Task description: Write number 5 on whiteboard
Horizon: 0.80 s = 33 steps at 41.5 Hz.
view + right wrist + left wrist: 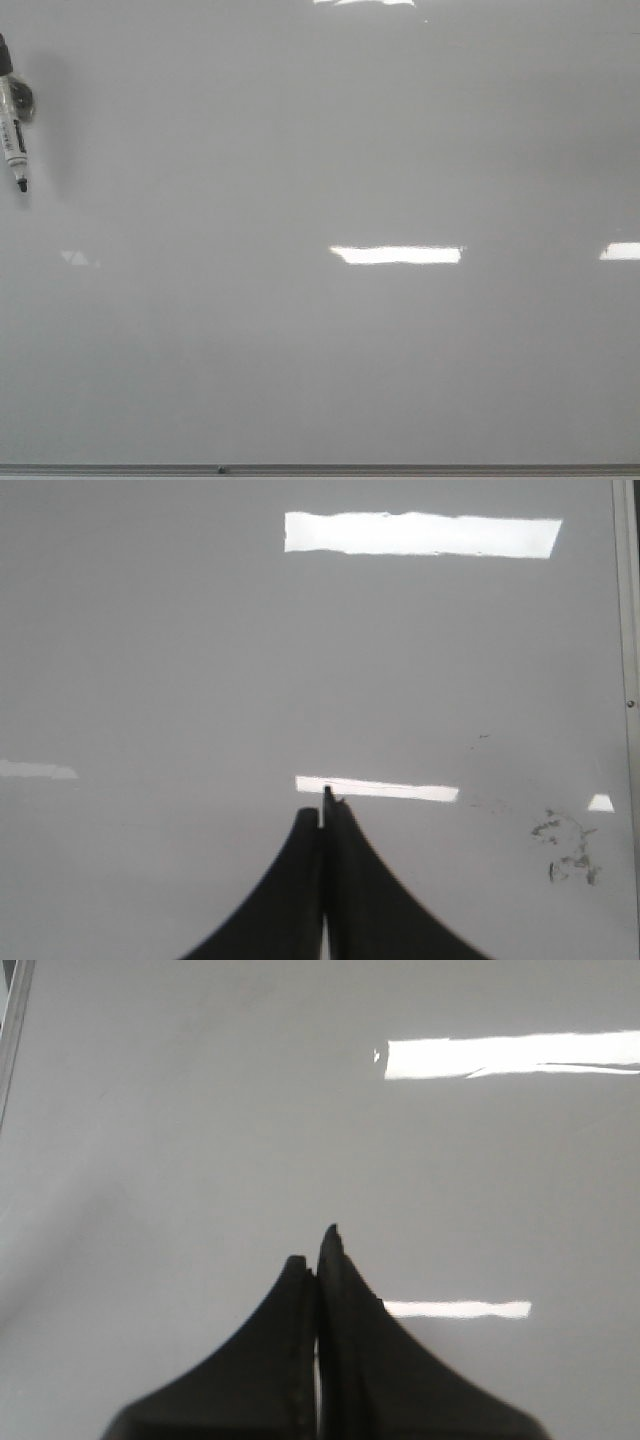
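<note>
The glossy pale grey whiteboard [320,350] fills the front view, with a thin grey edge strip [400,468] along its bottom. No number 5 shows on it. A white marker with a black tip [14,135] lies at the far left of the board. Neither gripper shows in the front view. My left gripper [318,1252] is shut and empty over bare board [200,1110]. My right gripper [322,810] is shut and empty over bare board [150,680].
Bright rectangular light reflections [396,255] lie on the board. Faint dark ink smudges [565,845] mark the board near its metal edge [627,630] in the right wrist view. Another edge strip [12,1030] shows in the left wrist view.
</note>
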Available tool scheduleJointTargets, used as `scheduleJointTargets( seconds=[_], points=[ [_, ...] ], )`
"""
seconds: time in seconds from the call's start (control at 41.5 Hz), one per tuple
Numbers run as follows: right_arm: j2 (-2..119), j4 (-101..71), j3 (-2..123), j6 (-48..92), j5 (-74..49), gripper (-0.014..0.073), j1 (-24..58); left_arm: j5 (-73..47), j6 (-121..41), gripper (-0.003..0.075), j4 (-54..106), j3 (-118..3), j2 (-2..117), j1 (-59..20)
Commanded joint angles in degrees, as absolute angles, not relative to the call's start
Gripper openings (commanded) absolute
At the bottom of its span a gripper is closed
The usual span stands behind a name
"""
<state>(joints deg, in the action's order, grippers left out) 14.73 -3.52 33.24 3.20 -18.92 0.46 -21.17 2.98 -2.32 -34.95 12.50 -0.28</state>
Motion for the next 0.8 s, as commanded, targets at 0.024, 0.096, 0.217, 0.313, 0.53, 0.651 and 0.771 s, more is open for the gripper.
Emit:
scheduleJointTargets(
  seconds=[0.024,0.096,0.217,0.313,0.53,0.651,0.771],
  points=[
    [20.48,-3.89,38.29,3.06,-16.98,-0.0069,0.25,-22.52,3.63,-0.0020,-1.98,-41.26,18.18,-0.66],
    [22.66,-3.89,38.60,3.06,-17.18,-0.0069,0.25,-23.02,3.63,-0.0020,-1.98,-42.00,20.41,-0.66],
    [25.93,-3.89,38.60,3.06,-17.80,-0.0069,0.25,-24.42,3.63,-0.0020,-1.98,-42.00,23.03,-0.66],
    [28.14,-3.89,38.60,3.06,-19.98,-0.0069,0.25,-25.35,3.63,-0.0020,-1.98,-41.41,24.94,-0.66],
    [33.02,-3.89,37.61,3.06,-22.32,-0.0069,0.25,-28.33,3.63,-0.0020,-1.98,-41.41,28.57,-0.66],
    [36.27,-3.89,37.43,3.06,-24.83,-0.0069,0.25,-28.33,3.63,-0.0020,-1.98,-41.41,30.23,-0.66],
    [39.24,-3.89,37.43,3.06,-26.26,-0.0064,0.25,-28.60,3.63,-0.0020,-1.86,-41.41,31.53,-0.66]
  ],
)
